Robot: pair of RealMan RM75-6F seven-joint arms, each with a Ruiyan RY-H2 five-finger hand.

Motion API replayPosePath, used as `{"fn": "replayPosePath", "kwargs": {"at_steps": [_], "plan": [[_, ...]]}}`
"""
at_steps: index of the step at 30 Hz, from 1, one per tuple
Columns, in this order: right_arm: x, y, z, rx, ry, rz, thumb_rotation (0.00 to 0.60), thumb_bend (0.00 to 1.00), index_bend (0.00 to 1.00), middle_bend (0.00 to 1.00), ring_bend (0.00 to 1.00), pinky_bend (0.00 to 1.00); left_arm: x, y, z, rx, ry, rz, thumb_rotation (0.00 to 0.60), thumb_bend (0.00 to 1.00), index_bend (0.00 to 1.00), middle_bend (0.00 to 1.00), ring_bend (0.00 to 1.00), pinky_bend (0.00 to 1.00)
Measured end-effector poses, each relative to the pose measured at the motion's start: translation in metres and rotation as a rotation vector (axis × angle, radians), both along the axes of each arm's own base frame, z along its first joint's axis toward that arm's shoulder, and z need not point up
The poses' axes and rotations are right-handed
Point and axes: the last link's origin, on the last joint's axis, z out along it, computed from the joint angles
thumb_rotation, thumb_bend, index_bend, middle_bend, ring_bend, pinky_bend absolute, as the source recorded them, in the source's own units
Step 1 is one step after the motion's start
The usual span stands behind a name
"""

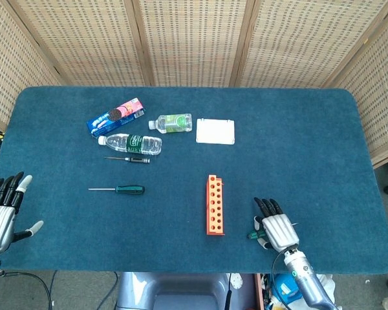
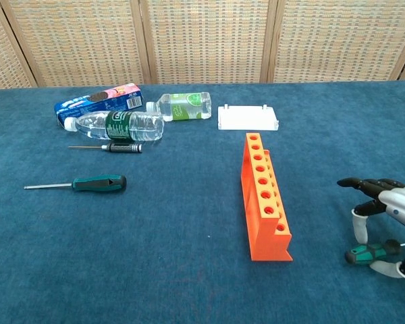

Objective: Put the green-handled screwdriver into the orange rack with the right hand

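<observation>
An orange rack [image 1: 215,205] [image 2: 263,199] with a row of holes stands mid-table. My right hand [image 1: 277,227] [image 2: 386,202] is low over the table to its right, fingers stretched forward and apart. A green-handled screwdriver [image 1: 252,235] [image 2: 368,253] lies under it, its handle between the thumb and another fingertip; whether they touch it I cannot tell. A second green-handled screwdriver [image 1: 119,189] [image 2: 94,183] lies far to the left of the rack. My left hand [image 1: 3,210] hovers at the table's left edge, fingers spread and holding nothing.
At the back left lie a blue-and-pink cookie pack [image 1: 115,116] [image 2: 98,101], two plastic bottles [image 1: 130,143] [image 1: 172,123] and a small black-handled screwdriver [image 1: 128,159] [image 2: 108,146]. A white box [image 1: 215,131] [image 2: 248,116] sits behind the rack. Wicker screens surround the table.
</observation>
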Motion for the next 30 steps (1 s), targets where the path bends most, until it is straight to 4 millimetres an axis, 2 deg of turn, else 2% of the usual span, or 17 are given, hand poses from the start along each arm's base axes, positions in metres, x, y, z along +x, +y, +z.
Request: {"fn": "replayPosePath", "kwargs": {"at_steps": [10,22,30], "plan": [[0.023,-0.008,0.026,-0.06,-0.125,-0.001,0.6,0.25,0.63,0.02,0.0,0.0,0.0,0.0,0.001,0.003,0.0,-0.001,0.6,0.0,0.0,0.0,0.0,0.0],[0.066,-0.021,0.068,-0.068,-0.506,-0.156,0.6,0.25,0.63,0.02,0.0,0.0,0.0,0.0,0.001,0.004,-0.001,-0.005,0.6,0.0,0.0,0.0,0.0,0.0],[0.085,-0.029,0.085,-0.01,-0.749,-0.305,0.6,0.25,0.63,0.02,0.0,0.0,0.001,0.0,0.002,0.008,0.0,-0.011,0.6,0.0,0.0,0.0,0.0,0.0]]}}
